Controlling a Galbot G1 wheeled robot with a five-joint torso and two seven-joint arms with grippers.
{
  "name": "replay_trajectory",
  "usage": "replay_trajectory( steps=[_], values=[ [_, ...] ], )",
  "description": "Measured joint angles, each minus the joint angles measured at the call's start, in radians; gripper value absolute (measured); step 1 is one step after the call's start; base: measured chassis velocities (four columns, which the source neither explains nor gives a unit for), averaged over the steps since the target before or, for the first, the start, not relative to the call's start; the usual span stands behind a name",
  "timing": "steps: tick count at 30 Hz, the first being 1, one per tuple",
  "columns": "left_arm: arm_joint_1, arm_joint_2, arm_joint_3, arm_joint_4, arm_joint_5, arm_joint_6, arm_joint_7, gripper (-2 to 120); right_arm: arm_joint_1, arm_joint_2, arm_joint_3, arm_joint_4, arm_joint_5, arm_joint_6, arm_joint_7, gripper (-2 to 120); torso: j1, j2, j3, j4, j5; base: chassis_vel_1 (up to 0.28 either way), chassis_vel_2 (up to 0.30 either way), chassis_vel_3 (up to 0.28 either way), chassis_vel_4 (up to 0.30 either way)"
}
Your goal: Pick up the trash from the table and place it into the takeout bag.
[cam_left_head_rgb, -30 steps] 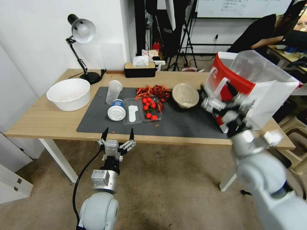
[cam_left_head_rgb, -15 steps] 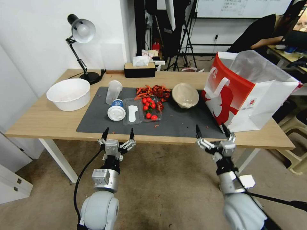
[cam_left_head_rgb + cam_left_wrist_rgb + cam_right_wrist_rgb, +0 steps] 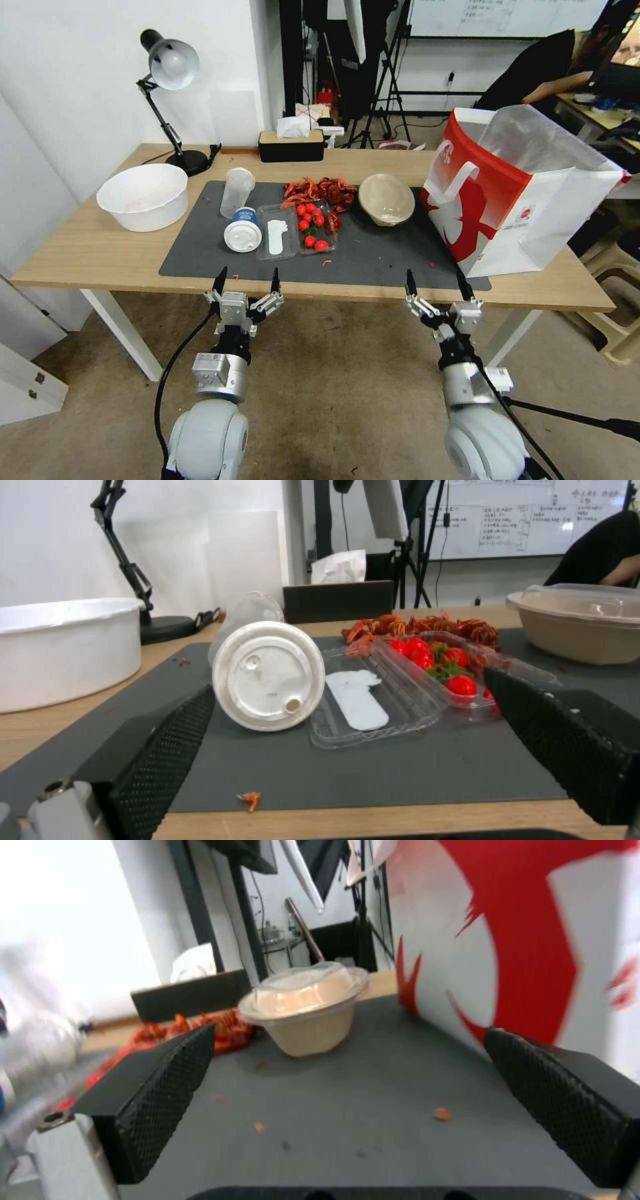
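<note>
The table runs across in front of both arms, its light wood top carrying a dark grey mat that reaches almost to the near edge. Both pincers hang just off that near edge, above the tabletop level, fingers pointing toward the table.

The takeout bag, red and white with a silvery lining and taller than all else but the desk lamp, stands upright at the mat's right end, beyond and slightly to the right of the right gripper. That pincer is spread wide and holds nothing; in the right wrist view the bag's red-printed wall rises close past one finger.

The white basin sits on bare wood, well to the left of the left gripper and farther back.

The beige round bowl, under a clear lid, rests on the mat just beside the bag, straight beyond the right pincer and slightly to its left.

The clear tray holding cherry tomatoes lies on the mat directly beyond the left pincer, with red crayfish shells heaped behind it.

The white lidded paper cup lies on its side touching the tray's left edge, lid toward the left pincer, which is likewise spread and empty. The clear plastic cup is just behind the paper cup.
</note>
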Motion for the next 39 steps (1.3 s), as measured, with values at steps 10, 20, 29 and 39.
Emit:
replay_trajectory(
  steps=[10,20,29,39],
  values=[
    [0.003,0.000,0.001,-0.001,0.003,-0.001,0.000,100,0.166,0.019,-0.037,-0.021,0.326,-0.095,0.012,100,0.000,0.000,0.000,0.0001,0.0002,0.000,0.000,0.000,0.000],
    [0.006,0.000,0.003,0.000,0.006,-0.003,0.001,100,0.404,0.062,-0.048,-0.160,0.607,-0.182,0.085,100,0.000,0.000,0.000,0.0001,0.0001,0.000,0.000,0.000,0.000],
    [0.007,0.000,-0.009,0.002,0.005,-0.005,0.000,100,0.521,0.113,-0.066,-0.308,0.669,-0.241,0.095,86,0.000,0.000,0.000,0.0000,0.0000,0.000,0.000,0.000,0.000],
    [0.007,0.000,-0.008,0.010,0.007,-0.011,-0.001,100,0.515,0.118,-0.056,-0.323,0.659,-0.238,0.085,49,0.000,0.000,0.000,-0.0001,0.0000,0.000,0.000,0.000,0.000]
  ],
)
